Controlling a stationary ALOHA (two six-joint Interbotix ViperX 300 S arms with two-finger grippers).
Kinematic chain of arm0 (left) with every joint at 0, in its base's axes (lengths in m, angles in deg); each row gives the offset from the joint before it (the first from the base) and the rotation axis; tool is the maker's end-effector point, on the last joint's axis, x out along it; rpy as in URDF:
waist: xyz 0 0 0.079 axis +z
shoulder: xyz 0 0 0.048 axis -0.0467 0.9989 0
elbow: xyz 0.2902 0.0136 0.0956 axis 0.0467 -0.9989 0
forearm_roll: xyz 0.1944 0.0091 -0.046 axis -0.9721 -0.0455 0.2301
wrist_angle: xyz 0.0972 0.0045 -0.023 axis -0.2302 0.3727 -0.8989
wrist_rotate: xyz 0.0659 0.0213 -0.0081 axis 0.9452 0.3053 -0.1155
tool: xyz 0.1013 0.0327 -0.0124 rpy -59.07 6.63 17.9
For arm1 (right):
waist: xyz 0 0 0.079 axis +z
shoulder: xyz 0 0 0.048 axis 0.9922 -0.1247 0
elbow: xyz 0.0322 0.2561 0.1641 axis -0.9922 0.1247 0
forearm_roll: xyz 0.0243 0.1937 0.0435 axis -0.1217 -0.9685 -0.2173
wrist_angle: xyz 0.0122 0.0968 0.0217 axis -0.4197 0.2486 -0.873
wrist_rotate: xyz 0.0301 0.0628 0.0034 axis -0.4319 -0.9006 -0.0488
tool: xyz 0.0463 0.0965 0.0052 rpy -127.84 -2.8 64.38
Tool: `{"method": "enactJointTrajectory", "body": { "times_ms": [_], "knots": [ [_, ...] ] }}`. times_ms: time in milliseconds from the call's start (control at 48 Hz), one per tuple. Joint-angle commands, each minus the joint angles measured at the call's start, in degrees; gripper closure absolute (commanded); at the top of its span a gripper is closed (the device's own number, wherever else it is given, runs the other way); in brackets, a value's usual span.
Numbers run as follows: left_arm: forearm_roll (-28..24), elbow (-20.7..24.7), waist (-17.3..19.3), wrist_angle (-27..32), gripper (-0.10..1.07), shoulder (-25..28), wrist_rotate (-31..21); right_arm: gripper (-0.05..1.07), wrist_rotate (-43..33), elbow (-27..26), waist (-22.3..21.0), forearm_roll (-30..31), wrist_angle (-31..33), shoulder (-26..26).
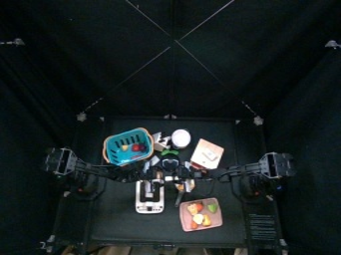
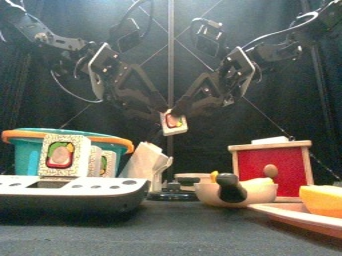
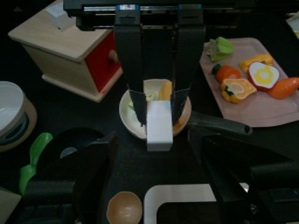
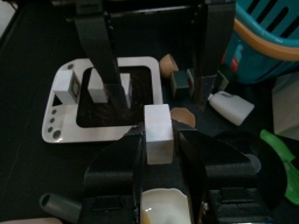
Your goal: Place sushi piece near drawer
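The sushi piece point(image 2: 174, 122), a small white and yellow lump, hangs in the air above the table's middle, where both grippers meet. My right gripper point(image 4: 158, 144) is shut on it, and it shows as a white block point(image 4: 158, 131) between the jaws. My left gripper point(image 3: 158, 156) is open, with its jaws standing wide on either side of the piece point(image 3: 158, 118). The toy stove, a white box with dark parts, lies at the table's front left. It shows near and low in the front view point(image 2: 67, 190) and below the grippers in the right wrist view point(image 4: 56, 105).
A blue basket point(image 1: 130, 146) stands at the back left and a wooden box with a red front point(image 1: 206, 152) at the right. A pink tray of toy food point(image 1: 200, 214) lies front right. A deep white pot point(image 1: 180, 137) is at the back. A white pan point(image 3: 126, 109) sits under the grippers.
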Motion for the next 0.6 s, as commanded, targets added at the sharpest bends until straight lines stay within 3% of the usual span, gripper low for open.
{"method": "enactJointTrajectory", "body": {
  "times_ms": [0,250,583],
  "knots": [
    [0.0,0.2,0.0,-0.9,0.01,-0.4,0.0,0.56,-0.3,-0.9,0.4,-0.5,3.2,3.3],
    [0.0,-2.6,0.1,-2.9,0.01,-1.7,0.0,0.56,-1.5,2.0,2.5,-9.4,13.6,13.2],
    [0.4,-5.3,-2.2,-6.3,0.01,-2.1,-0.2,0.56,-6.1,15.0,2.3,-23.4,12.7,31.7]
  ]
}}
